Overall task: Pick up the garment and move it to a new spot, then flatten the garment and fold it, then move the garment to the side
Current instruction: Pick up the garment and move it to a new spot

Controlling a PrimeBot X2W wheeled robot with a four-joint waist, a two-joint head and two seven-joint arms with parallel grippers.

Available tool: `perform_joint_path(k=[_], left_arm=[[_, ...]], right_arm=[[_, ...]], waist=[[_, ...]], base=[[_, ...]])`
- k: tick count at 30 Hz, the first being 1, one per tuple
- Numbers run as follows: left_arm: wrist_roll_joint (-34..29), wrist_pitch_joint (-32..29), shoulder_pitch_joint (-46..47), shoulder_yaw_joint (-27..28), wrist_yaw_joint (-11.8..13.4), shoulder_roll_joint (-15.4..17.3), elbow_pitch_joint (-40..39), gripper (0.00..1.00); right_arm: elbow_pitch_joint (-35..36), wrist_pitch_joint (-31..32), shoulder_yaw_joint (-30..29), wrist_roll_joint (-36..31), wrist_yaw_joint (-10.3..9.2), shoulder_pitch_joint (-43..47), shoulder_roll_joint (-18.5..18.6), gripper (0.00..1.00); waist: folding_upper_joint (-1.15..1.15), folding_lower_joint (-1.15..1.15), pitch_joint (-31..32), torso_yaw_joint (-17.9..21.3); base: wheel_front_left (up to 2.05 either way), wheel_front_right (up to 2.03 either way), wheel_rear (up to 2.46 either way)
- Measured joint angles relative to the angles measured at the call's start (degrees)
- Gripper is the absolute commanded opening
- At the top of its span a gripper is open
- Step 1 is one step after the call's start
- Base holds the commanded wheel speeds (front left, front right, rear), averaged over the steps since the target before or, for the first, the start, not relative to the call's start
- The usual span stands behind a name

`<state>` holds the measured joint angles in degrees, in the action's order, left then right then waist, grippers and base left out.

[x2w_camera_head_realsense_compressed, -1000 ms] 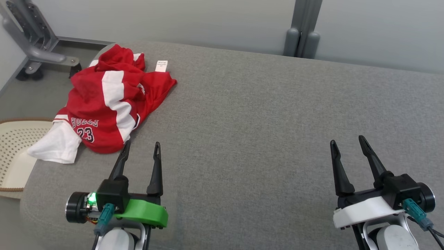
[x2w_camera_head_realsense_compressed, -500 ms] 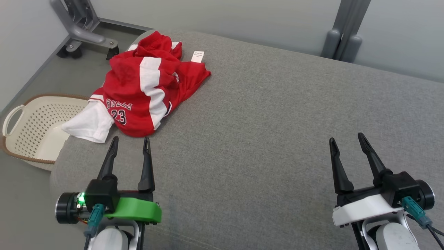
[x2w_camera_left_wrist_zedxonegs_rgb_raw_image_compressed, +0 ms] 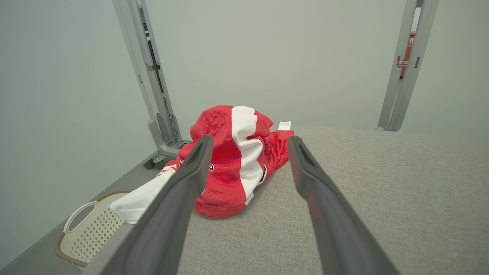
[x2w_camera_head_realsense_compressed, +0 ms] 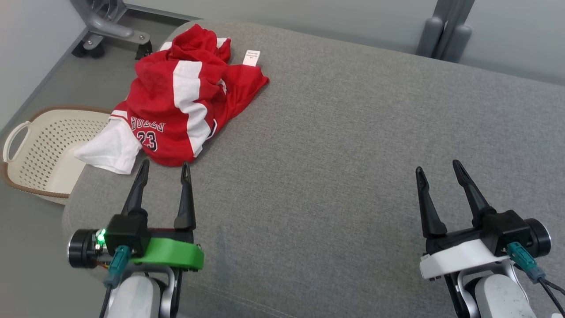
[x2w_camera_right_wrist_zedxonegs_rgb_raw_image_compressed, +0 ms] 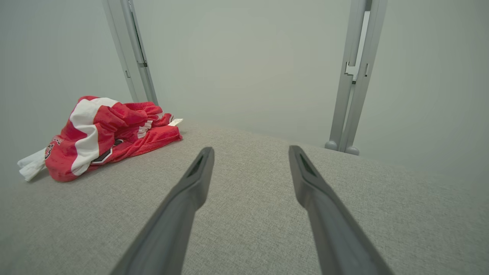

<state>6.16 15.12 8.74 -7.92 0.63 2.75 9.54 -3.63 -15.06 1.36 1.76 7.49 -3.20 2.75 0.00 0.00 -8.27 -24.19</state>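
Far left, on the floor: cream perforated laundry basket (x2w_camera_head_realsense_compressed: 44,145) with a brown rim, beside the tabletop's left end

Garment (x2w_camera_head_realsense_compressed: 176,101): red-and-white basketball kit printed BULLS 23, crumpled in a heap on the far-left corner of the grey fabric-covered tabletop (x2w_camera_head_realsense_compressed: 331,154). A white portion droops over the left edge toward the basket. A small white tag (x2w_camera_head_realsense_compressed: 252,57) lies at its far right side

Left gripper (x2w_camera_head_realsense_compressed: 165,164): fingers spread wide and empty, tips just short of the garment's near edge. Left wrist view frames the heap between them, ahead

Middle of tabletop: bare grey cloth

Right gripper (x2w_camera_head_realsense_compressed: 437,166): fingers spread wide, holding nothing, over the tabletop's right part, well apart from the garment

Behind: grey wall, with metal uprights (x2w_camera_head_realsense_compressed: 446,31) at far right
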Motion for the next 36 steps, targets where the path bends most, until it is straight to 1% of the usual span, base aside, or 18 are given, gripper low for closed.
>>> perform_joint_path(k=[4,6,8,12,15,16,18,21,23,24,26,28,31,36], left_arm=[[-1.3,0.0,5.3,0.8,-2.0,0.0,0.6,1.0],[-1.9,0.0,9.1,1.4,-3.3,0.3,1.5,1.0],[-2.3,0.0,13.4,2.1,-4.2,0.9,3.5,1.0],[-2.4,0.0,23.3,4.2,-5.1,3.2,10.3,1.0],[-1.1,0.0,31.4,6.2,-5.4,3.9,18.6,1.0],[-0.7,0.0,34.5,6.3,-5.6,4.4,22.6,1.0],[1.6,-2.2,40.1,7.9,-6.0,5.1,30.2,1.0],[4.0,-6.5,47.1,9.3,-6.5,6.3,38.4,1.0],[4.4,-8.3,50.9,9.8,-6.4,7.5,42.6,1.0],[4.5,-9.6,52.5,10.3,-5.9,8.1,44.9,1.0],[5.4,-11.3,54.3,11.2,-5.1,9.2,48.8,1.0],[6.2,-12.7,55.8,11.9,-4.9,10.2,52.5,1.0],[6.8,-13.5,56.8,12.2,-4.6,11.4,56.8,1.0],[6.8,-13.5,56.9,11.8,-3.5,12.4,60.9,1.0]], right_arm=[[0.0,0.0,0.3,-1.2,0.0,-1.4,0.1,1.0],[0.1,0.0,0.5,-1.4,0.0,-2.4,0.8,1.0],[0.0,0.0,1.1,-1.6,0.0,-3.5,1.8,1.0],[-0.2,0.0,2.5,-1.8,0.0,-5.3,3.6,1.0],[-0.5,0.0,3.6,-1.8,0.0,-5.8,4.7,1.0],[-0.7,0.0,4.3,-1.8,0.0,-6.0,5.3,1.0],[-1.0,0.0,5.2,-1.8,0.0,-7.0,5.5,1.0],[-0.8,0.0,5.4,-1.6,0.0,-8.3,5.4,1.0],[-0.8,0.0,5.5,-1.5,0.0,-8.9,5.5,1.0],[-0.7,0.0,5.6,-1.4,0.0,-9.3,5.5,1.0],[-0.8,0.0,5.8,-1.4,0.0,-9.6,5.5,1.0],[-0.7,0.0,5.8,-1.3,0.0,-10.2,5.5,1.0],[-0.7,0.0,5.7,-1.3,0.0,-10.5,5.4,1.0],[-0.4,0.0,5.4,-1.3,0.0,-11.2,5.4,1.0]], waist=[[0.0,0.0,-2.2,0.9],[0.0,0.0,-3.6,1.4],[0.0,0.0,-5.1,2.0],[0.0,0.0,-8.4,3.4],[0.0,0.0,-10.6,4.6],[0.0,0.0,-11.3,5.1],[0.0,0.0,-12.5,6.2],[0.0,0.0,-13.9,8.1],[0.0,0.0,-14.8,9.2],[0.0,0.0,-15.3,9.8],[0.0,0.0,-16.3,10.8],[0.0,0.0,-17.3,12.0],[0.0,0.0,-18.8,13.7],[0.0,0.01,-21.1,15.4]], base=[[0.0,0.0,0.0],[0.0,0.0,0.0],[0.0,0.0,0.0],[0.0,0.0,0.0],[0.0,0.0,0.0],[0.0,0.0,0.0],[0.0,0.0,0.0],[0.0,0.0,0.0],[0.0,0.0,0.0],[0.0,0.0,0.0],[0.0,0.0,0.0],[0.0,0.0,0.0],[0.0,0.0,0.0],[0.0,0.0,0.0]])
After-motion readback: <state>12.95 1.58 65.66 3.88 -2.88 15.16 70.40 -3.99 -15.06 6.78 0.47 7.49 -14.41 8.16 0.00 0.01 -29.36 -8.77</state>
